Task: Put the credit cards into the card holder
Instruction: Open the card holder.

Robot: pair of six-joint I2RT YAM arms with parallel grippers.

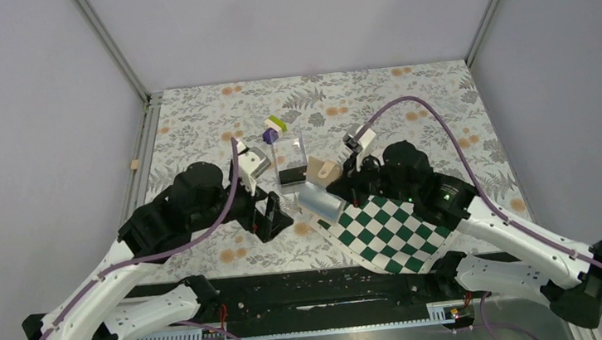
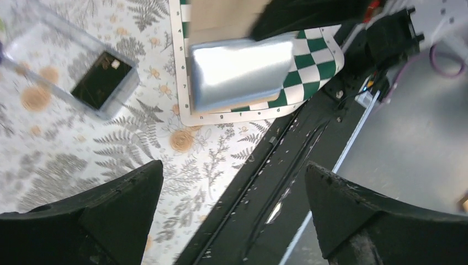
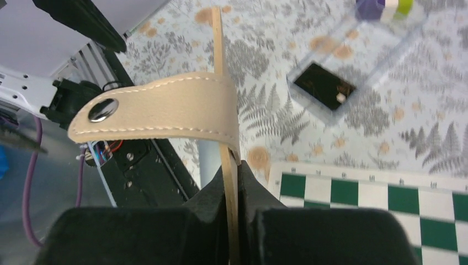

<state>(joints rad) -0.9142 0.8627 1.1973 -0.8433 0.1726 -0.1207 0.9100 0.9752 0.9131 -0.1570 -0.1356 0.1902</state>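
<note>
Item, left: left gripper (image 1: 271, 214), jaws spread wide and empty, hanging high over the floral bench (image 1: 193, 122) near its front edge, turned toward the centre. Item, centre: clear plastic case (image 1: 290, 148), standing on the bench, with the credit cards (image 1: 290, 174) lying flat at its bottom as a black stack; whether one card or several, the views are too small to tell. At the far side of the case: a purple-green-white block cluster (image 1: 274, 127). Item, centre-right: card holder (image 1: 322, 199), lifted off the bench, hanging open with its light blue lining toward the left arm and its tan snap strap curled over the top. Item, right: right gripper (image 3: 232, 185), jaws closed tight on one tan panel of the card holder, above the near-left corner of the green-white checkerboard (image 1: 387, 237). Step in hand, by judgement: wallet presented open by one arm, cards not yet fetched. The next move calls for the free gripper to reach into the case, whose walls leave little room around the cards, pinch a thin edge, then slide it into a pocket. Open room lies left and behind; the black front rail (image 1: 310, 298) bounds the near side.
</note>
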